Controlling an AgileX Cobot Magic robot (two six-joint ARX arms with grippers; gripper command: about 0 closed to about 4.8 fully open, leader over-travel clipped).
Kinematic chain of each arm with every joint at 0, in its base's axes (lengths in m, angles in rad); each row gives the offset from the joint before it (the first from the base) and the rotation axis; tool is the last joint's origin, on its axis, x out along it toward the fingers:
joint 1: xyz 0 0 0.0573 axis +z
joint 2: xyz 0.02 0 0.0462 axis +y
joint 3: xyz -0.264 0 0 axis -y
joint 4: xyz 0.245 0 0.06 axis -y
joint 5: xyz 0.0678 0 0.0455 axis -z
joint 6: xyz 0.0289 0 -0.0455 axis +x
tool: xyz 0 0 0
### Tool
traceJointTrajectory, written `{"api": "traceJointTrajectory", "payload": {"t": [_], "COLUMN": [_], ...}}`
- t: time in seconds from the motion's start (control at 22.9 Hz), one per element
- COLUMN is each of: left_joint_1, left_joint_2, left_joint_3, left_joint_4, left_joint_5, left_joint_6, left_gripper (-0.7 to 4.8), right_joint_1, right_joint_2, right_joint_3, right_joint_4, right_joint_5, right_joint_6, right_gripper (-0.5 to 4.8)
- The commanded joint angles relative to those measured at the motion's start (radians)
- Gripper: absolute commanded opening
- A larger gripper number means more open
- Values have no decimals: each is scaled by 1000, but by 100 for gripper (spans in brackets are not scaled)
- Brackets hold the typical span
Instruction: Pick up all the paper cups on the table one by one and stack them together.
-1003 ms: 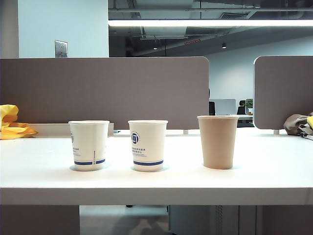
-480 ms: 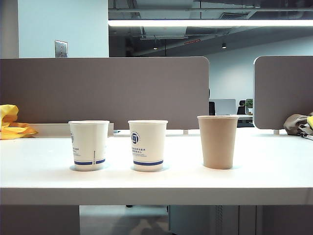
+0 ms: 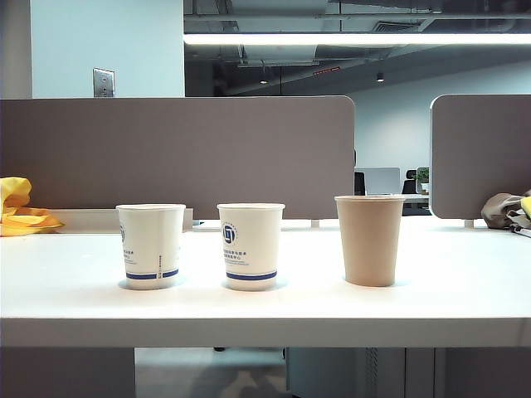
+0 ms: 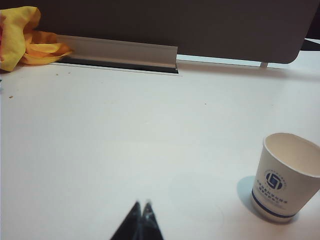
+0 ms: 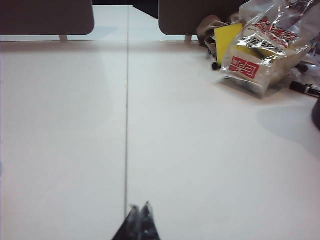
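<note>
While both end effectors, left [image 4: 142, 205] and right [image 5: 139, 207], sit pressed together, three paper cups [image 3: 251, 246] stand empty.

Neither arm appears in the exterior view. Each wrist view shows only the dark tips of its hand, cut off by the picture's edge: the left hand [image 4: 141, 220] and the right hand [image 5: 139, 222], both pinched together with nothing between them. The yellow cloth [image 3: 21, 207] is cut off at the side of the exterior view. The print on the middle white cup [image 3: 250, 246] is too small to read. The crinkled bag [image 5: 265, 45] runs past the edge of the right wrist view, and its contents cannot be made out.
</note>
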Motion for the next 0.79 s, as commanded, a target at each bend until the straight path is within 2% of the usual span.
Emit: {"api": "traceJointTrajectory", "payload": {"t": [0.04,0.26,0.39,0.44,0.48,0.57,0.65,0.79], "left_joint_1": [0,0,0,0,0,-1,0,0], "left_joint_2": [1,1,1,1,1,1,1,1], "left_joint_3": [5,6,13,33,51,108,180,338], "left_joint_4": [5,23,90,116,119,117,115,39], "left_joint_5": [5,17,39,81,108,132,154,156], "left_joint_6": [-5,-90,-138,-138,-138,-138,-138,-139], "left_gripper": [-5,1,4,4,4,3,2,-6], "right_joint_1": [0,0,0,0,0,0,0,0], "right_joint_2": [1,1,1,1,1,1,1,2], "right_joint_3": [-7,-6,-3,-3,-2,26,84,222], "right_joint_4": [18,20,74,135,166,196,154,55], "right_joint_5": [-16,-24,-123,-192,-217,-237,-264,-304], "right_joint_6": [43,229,248,273,299,422,436,435], "right_gripper": [0,0,0,0,0,-1,-1,-2]}}
